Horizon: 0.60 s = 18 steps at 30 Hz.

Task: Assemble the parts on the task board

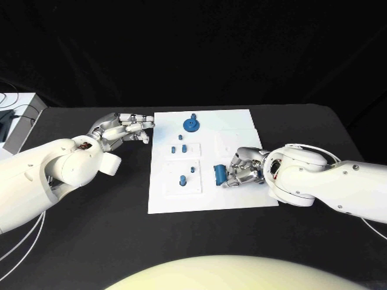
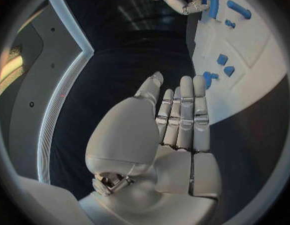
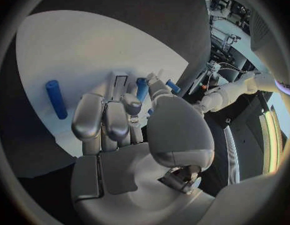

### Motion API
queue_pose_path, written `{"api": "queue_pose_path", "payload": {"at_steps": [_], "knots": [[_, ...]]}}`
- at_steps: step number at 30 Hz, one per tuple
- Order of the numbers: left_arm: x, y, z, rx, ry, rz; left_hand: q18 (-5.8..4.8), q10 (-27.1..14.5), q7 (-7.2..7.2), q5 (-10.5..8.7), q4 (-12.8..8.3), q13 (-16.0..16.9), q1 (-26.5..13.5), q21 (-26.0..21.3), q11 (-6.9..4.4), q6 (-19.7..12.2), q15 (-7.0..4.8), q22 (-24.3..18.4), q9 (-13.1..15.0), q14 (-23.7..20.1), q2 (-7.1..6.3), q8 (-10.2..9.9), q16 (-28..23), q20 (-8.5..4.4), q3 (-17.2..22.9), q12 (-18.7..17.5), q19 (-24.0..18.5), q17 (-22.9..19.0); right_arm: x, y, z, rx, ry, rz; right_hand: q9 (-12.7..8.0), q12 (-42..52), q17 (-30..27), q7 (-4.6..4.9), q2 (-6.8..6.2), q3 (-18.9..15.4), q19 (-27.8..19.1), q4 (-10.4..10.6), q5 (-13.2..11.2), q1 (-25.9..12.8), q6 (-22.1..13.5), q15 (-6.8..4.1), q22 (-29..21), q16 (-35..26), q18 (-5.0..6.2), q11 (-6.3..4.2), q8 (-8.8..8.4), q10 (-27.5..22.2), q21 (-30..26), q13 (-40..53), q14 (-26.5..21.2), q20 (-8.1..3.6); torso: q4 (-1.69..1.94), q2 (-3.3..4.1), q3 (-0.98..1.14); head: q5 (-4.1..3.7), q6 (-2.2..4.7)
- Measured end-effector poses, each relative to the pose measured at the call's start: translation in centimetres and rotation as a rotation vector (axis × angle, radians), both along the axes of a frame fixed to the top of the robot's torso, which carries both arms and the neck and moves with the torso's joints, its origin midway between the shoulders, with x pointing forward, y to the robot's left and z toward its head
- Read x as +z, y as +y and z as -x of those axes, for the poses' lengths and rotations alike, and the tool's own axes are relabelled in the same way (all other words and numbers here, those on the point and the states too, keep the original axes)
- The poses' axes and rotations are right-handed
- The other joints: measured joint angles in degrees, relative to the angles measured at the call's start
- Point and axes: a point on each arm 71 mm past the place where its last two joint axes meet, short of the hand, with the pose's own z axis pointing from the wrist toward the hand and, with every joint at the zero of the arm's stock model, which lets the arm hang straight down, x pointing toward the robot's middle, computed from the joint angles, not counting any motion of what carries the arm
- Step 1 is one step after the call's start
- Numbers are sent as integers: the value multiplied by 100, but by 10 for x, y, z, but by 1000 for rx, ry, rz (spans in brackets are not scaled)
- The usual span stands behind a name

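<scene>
The left hand sits off the board's far-left corner, at about ten o'clock from the middle of the table. From the wrist its fingers lie straight and side by side, thumb set a little apart, with nothing in them; they do not touch the white board.

On the board I count the blue pieces from left to right. Two tiny ones and sit side by side, with one more speck just beyond them at twelve o'clock, too small to make out its shape. Nearer, a slim peg and an oval piece lie close together. At the far edge stands one round wheel-like piece with a small knob on it. That makes six loose pieces, plus one blue cylinder.

The cylinder lies at about four o'clock from the board's middle, right against the right hand. The hand's fingers curl downward over the board; whether they grip the cylinder, merely touch it or hold anything else, I cannot tell, since the palm hides the contact. From that wrist, one blue piece is half hidden behind the fingertips.
</scene>
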Motion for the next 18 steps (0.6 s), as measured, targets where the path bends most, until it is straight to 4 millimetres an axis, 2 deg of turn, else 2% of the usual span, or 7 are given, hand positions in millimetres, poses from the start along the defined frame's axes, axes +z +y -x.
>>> {"api": "queue_pose_path", "payload": {"at_steps": [1,3,4,9,12,15,18], "knots": [[0,0,0,0,0,0,0,0,0,0,0,0,0,0,0,0,0,6,0,0,0,0,0,0,0,0,0,0,0,0,0,0,-1,1,8,0,9,0,-79,-11,0,137,0,64,0,0,0,0,0,0,0,0,0,0,0,0,-1,0,0,0,1],[0,0,0,0,0,0,0,0,0,0,0,0,0,0,0,0,0,11,0,0,0,0,0,0,0,0,0,0,0,0,0,2,-2,0,19,0,19,0,-165,-108,0,274,-1,109,0,0,0,0,0,0,0,0,0,0,0,0,-1,-1,0,0,3],[0,0,0,0,0,0,0,0,0,0,-2,0,0,0,0,0,0,14,0,0,0,0,0,0,2,0,0,0,0,0,1,3,-3,0,19,0,19,0,-234,-172,0,338,-79,107,0,0,0,0,0,0,0,0,0,0,0,0,-1,-2,0,0,4],[0,0,0,0,0,-1,0,0,0,0,-16,0,0,0,0,0,0,19,0,0,0,0,0,0,16,0,0,0,1,1,3,9,-6,-6,19,45,58,-1,-397,-255,0,750,-608,160,-1,0,-1,25,0,0,0,0,25,21,0,0,-2,-3,2,3,7],[0,0,0,0,1,-1,0,0,0,0,-16,0,0,0,0,0,0,19,0,0,0,0,0,0,16,0,0,0,2,-1,4,11,-9,-10,25,45,67,-1,-489,-342,0,1084,-756,206,-1,0,-1,25,0,0,23,0,25,22,0,0,-3,-3,1,3,12],[0,0,0,0,1,-1,0,0,0,0,-16,0,0,0,0,0,0,19,0,0,0,0,0,0,16,0,0,0,4,-4,6,8,-14,-18,25,45,66,-1,-538,-399,0,1229,-799,157,-1,0,-1,25,0,0,24,0,25,22,0,0,-3,-3,1,-1,13],[0,0,0,0,1,-1,0,0,0,0,-16,0,0,0,0,0,0,22,0,0,0,0,0,0,16,0,0,0,7,-10,8,0,-18,-31,25,45,66,-1,-541,-415,0,1275,-799,153,-1,0,-1,25,0,0,23,0,25,21,0,0,-5,-3,1,-4,21]]}}
